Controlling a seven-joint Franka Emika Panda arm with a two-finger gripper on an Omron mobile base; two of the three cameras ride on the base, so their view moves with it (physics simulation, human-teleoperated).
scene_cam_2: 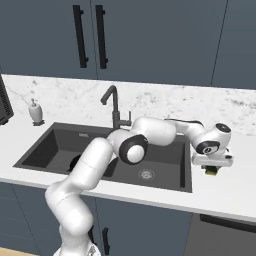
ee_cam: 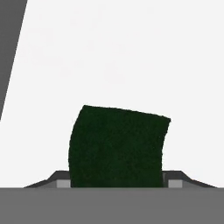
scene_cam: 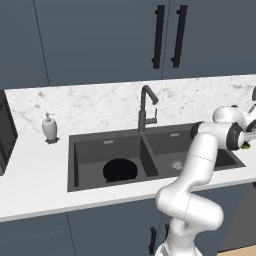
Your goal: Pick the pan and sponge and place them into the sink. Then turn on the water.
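The black pan (scene_cam: pixel 120 170) lies on the floor of the left basin of the dark grey sink (scene_cam: pixel 74 150); my arm hides most of the pan (scene_cam_2: pixel 75 162) from the right base camera. The sponge (scene_cam_2: pixel 212 170) sits at the counter just right of the sink (scene_cam_2: pixel 186 172). My gripper (scene_cam_2: pixel 213 167) points down onto it. In the hand view the sponge's green top (ee_cam: pixel 116 146) nearly fills the gap of the gripper (ee_cam: pixel 118 183), with a fingertip on each side. A sliver of the sponge (scene_cam: pixel 245 146) shows under the hand. The dark faucet (scene_cam: pixel 146 112) stands behind the divider, with no water running.
A white soap dispenser (scene_cam: pixel 49 128) stands on the marble counter left of the sink. A dark appliance (scene_cam: pixel 5 132) sits at the far left edge. Dark cabinet doors with black handles (scene_cam: pixel 159 37) hang above. My arm spans over the right basin (scene_cam_2: pixel 150 165).
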